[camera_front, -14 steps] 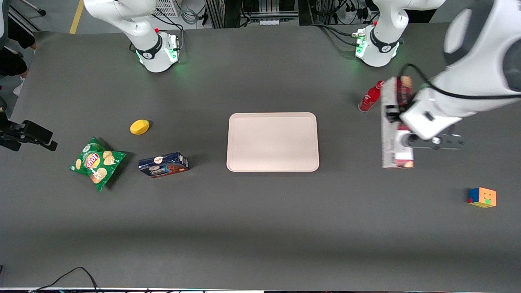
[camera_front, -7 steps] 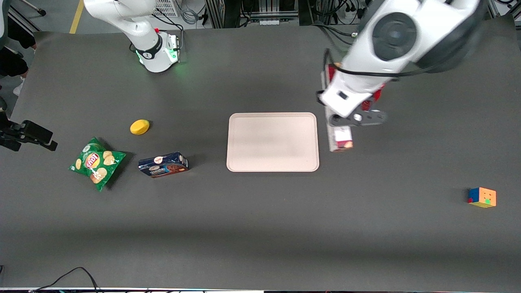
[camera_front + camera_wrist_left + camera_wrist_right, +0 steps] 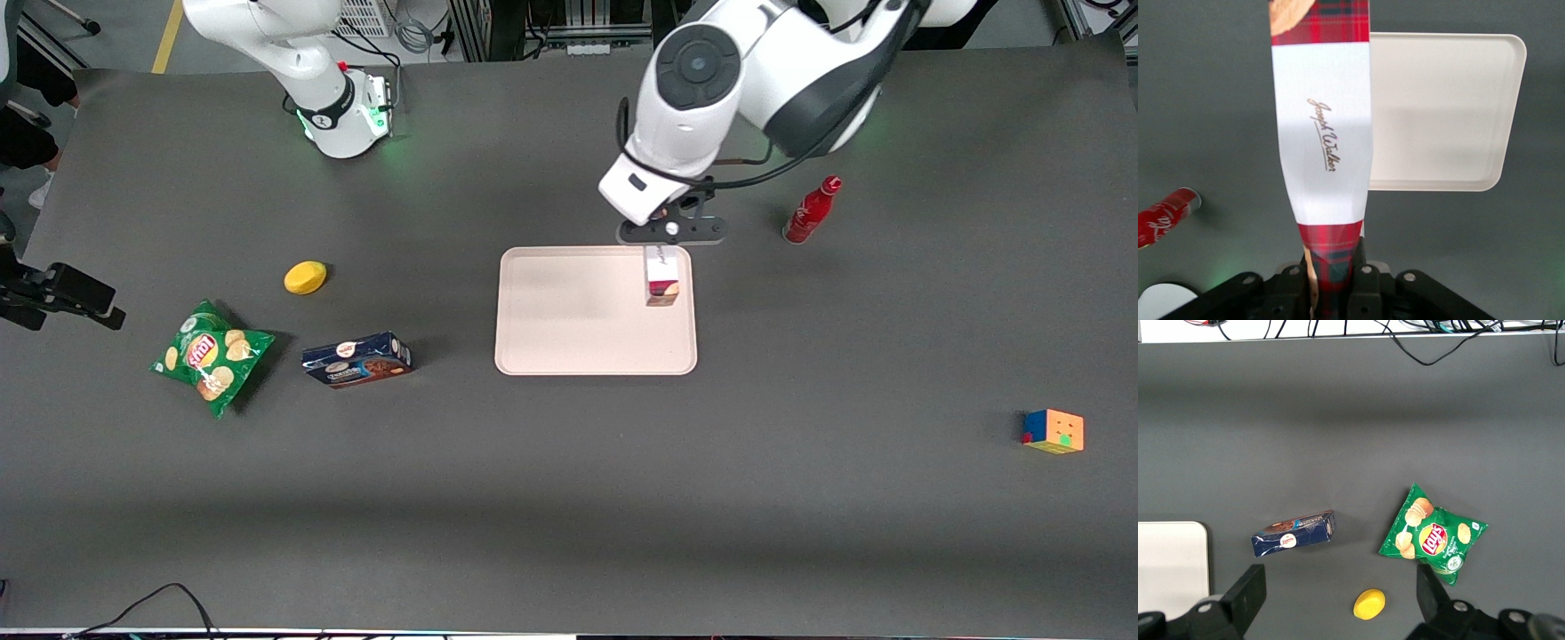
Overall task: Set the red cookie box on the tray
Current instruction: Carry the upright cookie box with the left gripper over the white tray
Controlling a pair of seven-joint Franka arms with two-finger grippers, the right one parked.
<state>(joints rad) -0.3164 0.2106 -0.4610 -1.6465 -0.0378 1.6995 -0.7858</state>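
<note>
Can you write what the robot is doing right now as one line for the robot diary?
step: carrying | hand: shut on red cookie box, above the tray's edge nearest the red bottle | tray: nothing resting on it | box not set down

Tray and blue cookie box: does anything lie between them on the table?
No. The front view shows only bare table between the tray and the blue cookie box; the gripper holds the red cookie box over the tray.

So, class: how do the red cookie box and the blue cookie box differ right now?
The red cookie box is held in the claw over the tray; the blue cookie box lies on the table. The red one is plaid with a white band; the blue is dark with a round white logo. Both picture cookies.
</note>
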